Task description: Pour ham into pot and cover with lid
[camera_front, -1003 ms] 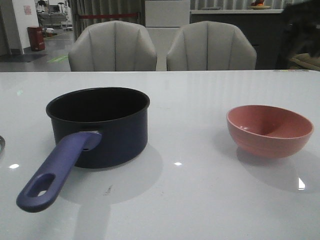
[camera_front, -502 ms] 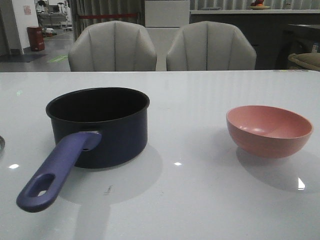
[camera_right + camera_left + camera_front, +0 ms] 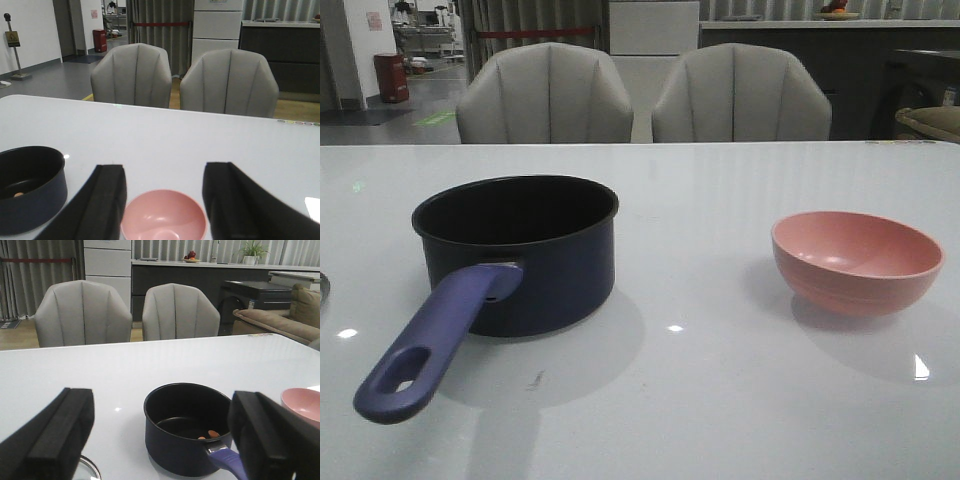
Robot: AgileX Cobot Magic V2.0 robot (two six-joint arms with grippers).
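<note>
Pot [image 3: 517,250] toward the desk's [image 3: 720,400] left edge, uncovered, a few ham [image 3: 210,434] cubes on its floor. Pink bowl [image 3: 856,260] toward the right edge, empty. Lid [image 3: 87,469] rim beside the pot. Left pincer [image 3: 160,440] and right pincer [image 3: 165,200] both spread wide, holding nothing.

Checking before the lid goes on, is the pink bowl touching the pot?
Apart. The front view shows bare white table between the pot and the pink bowl; the right wrist view shows the same gap.
</note>
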